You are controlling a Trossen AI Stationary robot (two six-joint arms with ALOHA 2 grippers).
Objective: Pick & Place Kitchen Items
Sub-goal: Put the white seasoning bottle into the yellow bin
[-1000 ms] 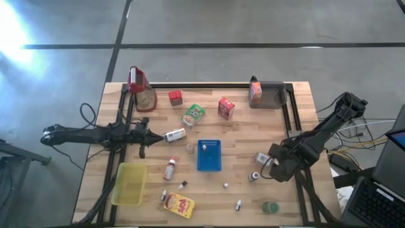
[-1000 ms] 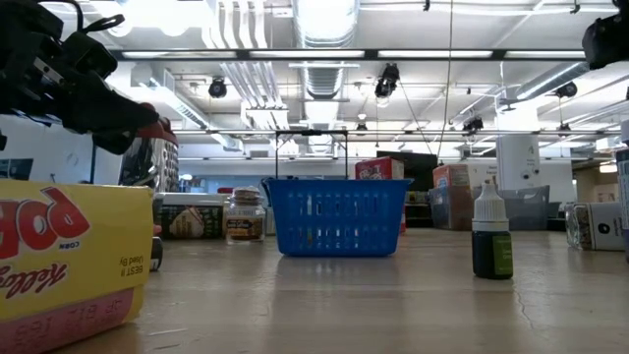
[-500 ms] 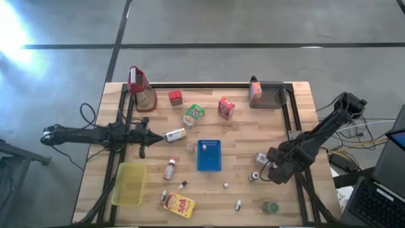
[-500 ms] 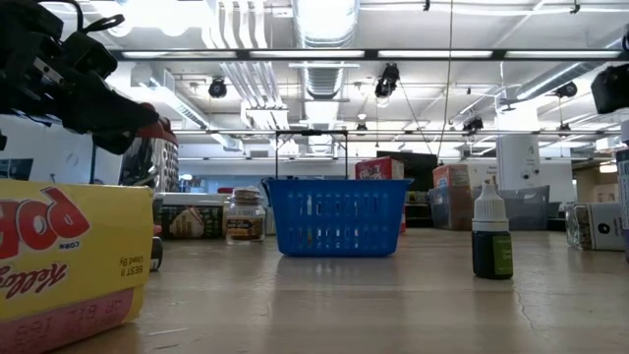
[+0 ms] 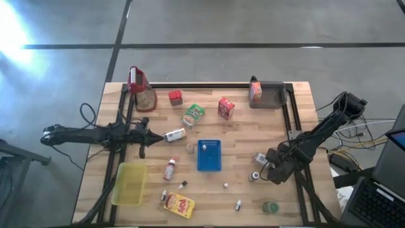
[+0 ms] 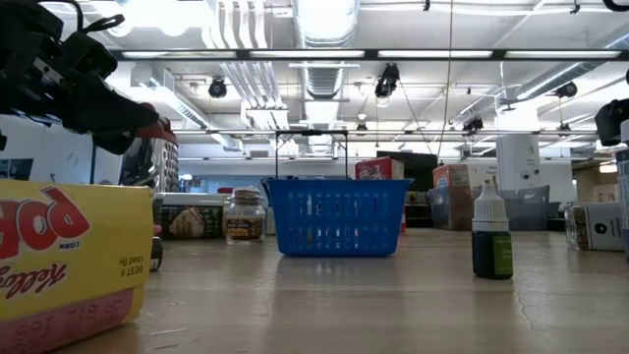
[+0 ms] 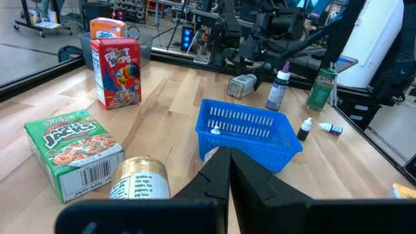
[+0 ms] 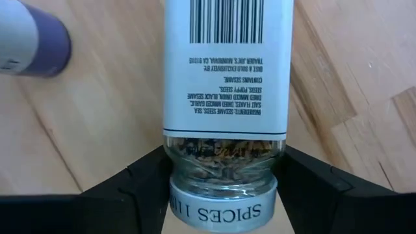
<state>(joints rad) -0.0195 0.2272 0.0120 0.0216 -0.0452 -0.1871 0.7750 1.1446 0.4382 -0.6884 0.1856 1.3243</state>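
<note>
1. Spice jar (image 8: 224, 97) lies on its side on the counter (image 5: 240, 190), at about four o'clock from the blue basket (image 5: 209, 155), near the right edge.
2. Right tool (image 8: 224, 188) is spread around the jar; one dark finger (image 8: 123, 195) stands on each side of the glass neck, and I cannot tell if they touch it.
3. Lid with the word "SPICES" is just inside the picture edge.
4. Purple-capped bottle (image 8: 29, 39) lies beside the jar, blurred.
5. Left tool (image 7: 227, 175) is pressed together and holds nothing, at nine o'clock from the basket.
</note>
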